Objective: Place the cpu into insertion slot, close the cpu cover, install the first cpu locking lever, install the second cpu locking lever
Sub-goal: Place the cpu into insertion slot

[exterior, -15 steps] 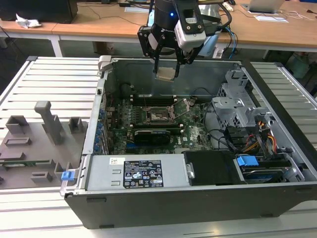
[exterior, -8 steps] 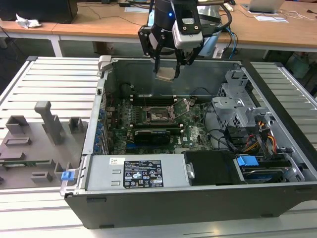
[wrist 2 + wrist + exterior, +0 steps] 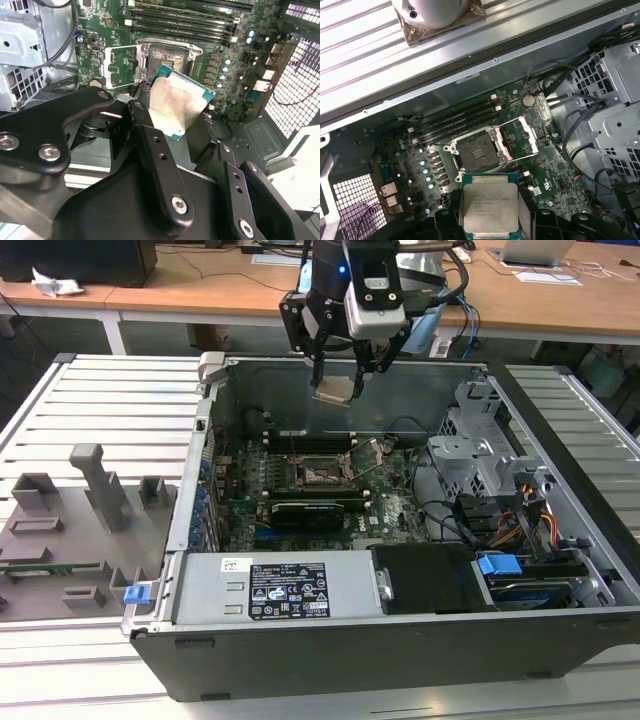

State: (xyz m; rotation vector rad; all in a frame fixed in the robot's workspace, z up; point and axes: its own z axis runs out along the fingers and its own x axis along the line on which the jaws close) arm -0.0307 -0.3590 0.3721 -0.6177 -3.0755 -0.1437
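My gripper (image 3: pixel 338 375) hangs above the open computer case and is shut on the cpu (image 3: pixel 333 390), a flat square chip with a dull silver top. In both wrist views the cpu (image 3: pixel 175 102) (image 3: pixel 490 207) sits between the black fingers (image 3: pixel 142 125), well above the board. Below it lies the insertion slot (image 3: pixel 318 472) (image 3: pixel 477 152) (image 3: pixel 170 55), a dark square recess with nothing in it. The cpu cover (image 3: pixel 520 137) (image 3: pixel 122 65) is swung open and stands beside the slot.
The green motherboard (image 3: pixel 300 502) lies on the case floor, with long black memory slots (image 3: pixel 455 120) beside the socket. A grey power supply (image 3: pixel 270 590) fills the case front; a metal drive cage (image 3: pixel 480 455) and cables (image 3: pixel 520 520) crowd the exterior view's right. Grey fixtures (image 3: pixel 90 490) stand outside the case.
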